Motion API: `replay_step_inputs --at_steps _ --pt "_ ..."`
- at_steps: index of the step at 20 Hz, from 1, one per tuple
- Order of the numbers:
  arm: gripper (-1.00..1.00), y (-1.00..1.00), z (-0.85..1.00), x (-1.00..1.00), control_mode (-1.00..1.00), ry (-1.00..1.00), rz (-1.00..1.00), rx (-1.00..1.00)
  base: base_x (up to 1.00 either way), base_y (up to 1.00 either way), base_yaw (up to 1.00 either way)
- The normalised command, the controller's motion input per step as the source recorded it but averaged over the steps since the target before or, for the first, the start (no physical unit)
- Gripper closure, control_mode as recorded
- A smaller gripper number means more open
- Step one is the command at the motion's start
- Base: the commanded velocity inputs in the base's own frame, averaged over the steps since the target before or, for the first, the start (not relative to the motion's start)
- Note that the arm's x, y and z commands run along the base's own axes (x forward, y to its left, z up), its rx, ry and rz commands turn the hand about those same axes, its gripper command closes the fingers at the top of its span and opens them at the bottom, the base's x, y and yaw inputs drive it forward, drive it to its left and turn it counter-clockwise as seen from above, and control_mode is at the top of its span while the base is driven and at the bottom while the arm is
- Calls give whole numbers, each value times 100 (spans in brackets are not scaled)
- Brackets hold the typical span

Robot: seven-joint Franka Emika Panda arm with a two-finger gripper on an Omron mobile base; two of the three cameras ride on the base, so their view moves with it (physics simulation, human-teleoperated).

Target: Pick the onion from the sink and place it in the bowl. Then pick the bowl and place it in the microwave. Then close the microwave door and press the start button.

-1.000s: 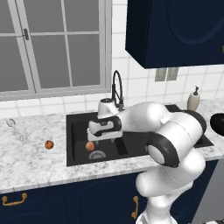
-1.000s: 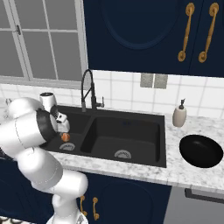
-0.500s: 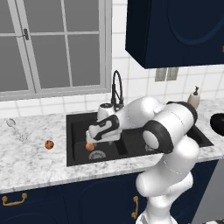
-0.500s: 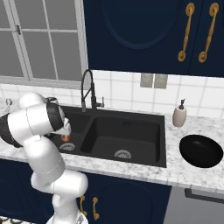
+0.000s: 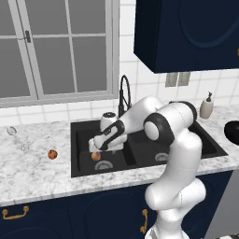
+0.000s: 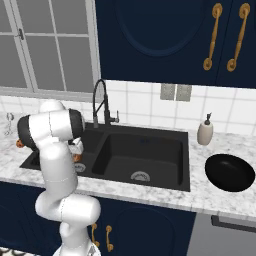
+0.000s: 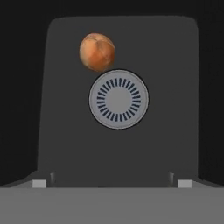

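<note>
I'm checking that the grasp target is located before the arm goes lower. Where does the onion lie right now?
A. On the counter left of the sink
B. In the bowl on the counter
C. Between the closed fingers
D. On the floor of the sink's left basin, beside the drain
D: the onion rests on the left basin floor of the sink, just beside the round drain, with the gripper open above it.

Smooth glossy white robot arm (image 5: 175,186) of rounded, bulbous casing segments. Dark charcoal bands mark the joints, most plainly a black ring at the elbow. The white hand block carries a white two-finger gripper (image 5: 95,148) with small, pale, square-ended fingertips (image 7: 39,183). A swollen white pedestal forms the base. No cables, screws or markings visible.
</note>
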Motion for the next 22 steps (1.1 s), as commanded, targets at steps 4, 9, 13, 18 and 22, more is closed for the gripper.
replay_step_inputs --at_steps 4,9,13,18,22 --pt "-100 14 -45 33 -100 1 -2 -6 0 0 0" --pt "-100 16 -33 43 -100 2 -2 -4 0 0 0" --pt "-100 4 -26 42 -100 2 -1 0 0 0 0" --pt "-100 0 -31 36 -100 0 0 0 0 0 0" --pt "-100 3 -35 36 -100 0 0 0 0 0 0"
